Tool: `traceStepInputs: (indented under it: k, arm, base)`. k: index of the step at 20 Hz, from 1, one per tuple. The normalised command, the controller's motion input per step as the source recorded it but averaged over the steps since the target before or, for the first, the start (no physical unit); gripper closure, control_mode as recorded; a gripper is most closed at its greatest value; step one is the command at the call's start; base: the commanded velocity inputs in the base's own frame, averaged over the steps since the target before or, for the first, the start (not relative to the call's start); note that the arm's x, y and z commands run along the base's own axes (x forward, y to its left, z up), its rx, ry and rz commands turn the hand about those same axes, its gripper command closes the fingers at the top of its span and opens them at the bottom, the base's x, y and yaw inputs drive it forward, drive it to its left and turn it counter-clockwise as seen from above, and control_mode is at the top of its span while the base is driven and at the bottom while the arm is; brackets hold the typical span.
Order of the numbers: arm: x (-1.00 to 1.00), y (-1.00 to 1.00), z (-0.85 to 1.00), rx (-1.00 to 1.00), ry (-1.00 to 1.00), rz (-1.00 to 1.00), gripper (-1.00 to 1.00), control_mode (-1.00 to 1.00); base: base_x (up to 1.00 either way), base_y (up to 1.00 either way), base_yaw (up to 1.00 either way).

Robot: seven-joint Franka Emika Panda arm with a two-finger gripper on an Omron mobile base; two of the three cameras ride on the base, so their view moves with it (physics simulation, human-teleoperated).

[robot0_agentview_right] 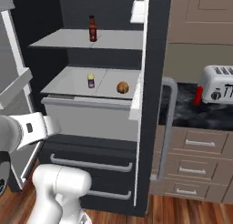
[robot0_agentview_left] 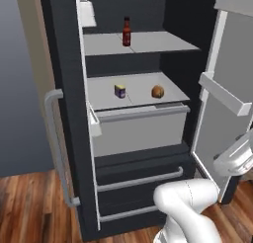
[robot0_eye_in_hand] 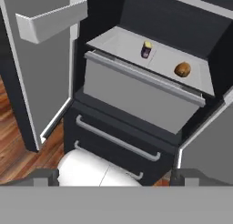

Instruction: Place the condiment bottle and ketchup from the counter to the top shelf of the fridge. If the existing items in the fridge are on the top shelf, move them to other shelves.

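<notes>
Kitchen fridge stands open; a dark sauce bottle point(robot0_agentview_left: 126, 31) sits on its top shelf point(robot0_agentview_left: 158, 42), and the gripper point(robot0_eye_in_hand: 113, 181) hangs low, fingers wide apart, holding nothing. Reaching up could clip the door bin point(robot0_eye_in_hand: 50, 20). Only the right base camera catches the red ketchup point(robot0_agentview_right: 198, 95) on the tabletop point(robot0_agentview_right: 182, 111) beside the toaster point(robot0_agentview_right: 217, 84).

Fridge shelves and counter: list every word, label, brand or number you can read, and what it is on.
No text can be read.
Dark red bottle on the top shelf: label too blurred.
Small jar on the lower shelf: label too small.
Toaster on the counter: dials, no legible marks.
Red bottle beside the toaster: no visible label.
</notes>
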Motion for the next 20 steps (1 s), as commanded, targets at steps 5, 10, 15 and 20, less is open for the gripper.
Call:
traceStepInputs:
  k: [5, 10, 15, 20]
  arm:
    - [0.00, 0.00, 0.00, 0.00, 0.00, 0.00, -1.00, 1.00]
    - [0.00, 0.00, 0.00, 0.00, 0.00, 0.00, -1.00, 1.00]
    - [0.00, 0.00, 0.00, 0.00, 0.00, 0.00, -1.00, 1.00]
    - [0.00, 0.00, 0.00, 0.00, 0.00, 0.00, -1.00, 1.00]
  base:
    - [-0.88, -0.96, -0.24]
    - [-0.10, -1.00, -0.29]
    - [0.61, -0.99, -0.15]
    - [0.85, -0.85, -0.01]
